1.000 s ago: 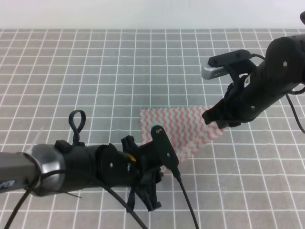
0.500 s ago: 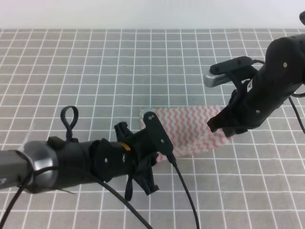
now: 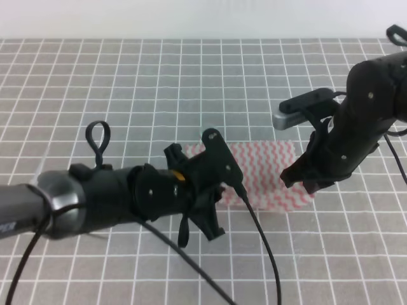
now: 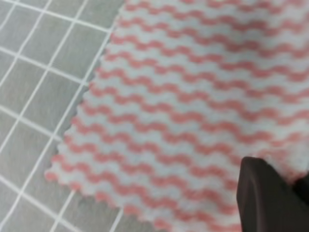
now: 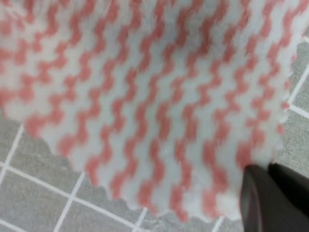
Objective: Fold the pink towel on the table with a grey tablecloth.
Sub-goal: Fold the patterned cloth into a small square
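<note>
Both grippers, left (image 3: 219, 190) and right (image 3: 305, 181), pinch the towel (image 3: 267, 175); you lay edges flush, evenly.

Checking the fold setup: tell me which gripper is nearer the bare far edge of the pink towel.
Right. The right gripper sits at the pink towel's right end, just below that far edge. The left gripper covers the towel's near-left corner, farther from it. Both touch the cloth.
</note>
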`<move>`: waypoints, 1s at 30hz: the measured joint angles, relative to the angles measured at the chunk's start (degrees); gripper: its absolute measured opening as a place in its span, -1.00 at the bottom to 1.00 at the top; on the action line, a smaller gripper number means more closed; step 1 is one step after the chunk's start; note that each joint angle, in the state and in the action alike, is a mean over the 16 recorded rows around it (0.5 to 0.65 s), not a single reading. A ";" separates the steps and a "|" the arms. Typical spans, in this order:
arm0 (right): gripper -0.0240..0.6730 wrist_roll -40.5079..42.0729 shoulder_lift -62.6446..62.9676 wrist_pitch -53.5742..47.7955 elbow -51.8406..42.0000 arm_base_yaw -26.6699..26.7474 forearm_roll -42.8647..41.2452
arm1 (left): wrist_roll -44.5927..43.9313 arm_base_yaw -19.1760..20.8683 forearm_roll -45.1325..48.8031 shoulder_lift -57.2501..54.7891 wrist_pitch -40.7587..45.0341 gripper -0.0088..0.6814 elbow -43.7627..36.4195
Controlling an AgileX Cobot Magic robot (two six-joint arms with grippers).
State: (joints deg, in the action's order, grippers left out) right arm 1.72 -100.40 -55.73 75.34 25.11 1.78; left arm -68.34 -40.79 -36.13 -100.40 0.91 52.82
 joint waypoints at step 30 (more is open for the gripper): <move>-0.94 -0.23 -3.89 9.27 0.00 -2.19 -0.33 | -0.61 2.21 1.64 -6.17 1.89 -0.98 7.50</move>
State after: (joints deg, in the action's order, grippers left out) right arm 1.49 -104.28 -46.46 75.34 22.92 1.46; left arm -68.96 -38.57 -34.50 -106.57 2.80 60.32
